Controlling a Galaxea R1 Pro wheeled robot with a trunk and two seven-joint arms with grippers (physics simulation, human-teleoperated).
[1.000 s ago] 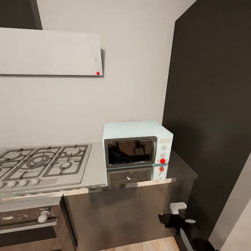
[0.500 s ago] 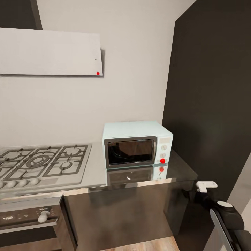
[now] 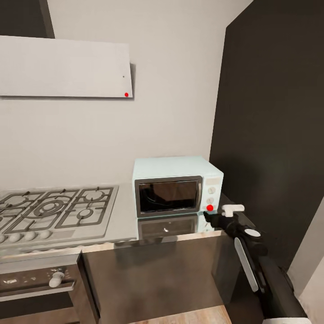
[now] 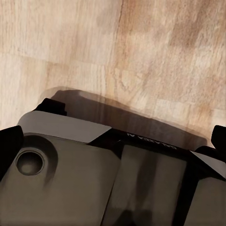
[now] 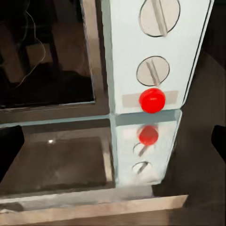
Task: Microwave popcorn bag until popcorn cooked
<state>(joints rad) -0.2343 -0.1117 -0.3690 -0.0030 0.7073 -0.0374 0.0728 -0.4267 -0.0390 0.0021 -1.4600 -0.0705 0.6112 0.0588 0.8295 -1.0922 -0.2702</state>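
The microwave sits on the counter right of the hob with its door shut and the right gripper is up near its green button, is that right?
Not quite: the button is red, not green, as the right wrist view shows. The rest holds: the microwave stands on the counter right of the hob, door shut, with the right gripper near that button.

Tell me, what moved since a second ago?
The right arm rose from low by the cabinet front, swung out right, then came in toward the microwave. Its tool now sits right by the red button; touching is unclear. Nothing was grabbed or dropped. The microwave, door shut, the hob and the countertop stayed put.
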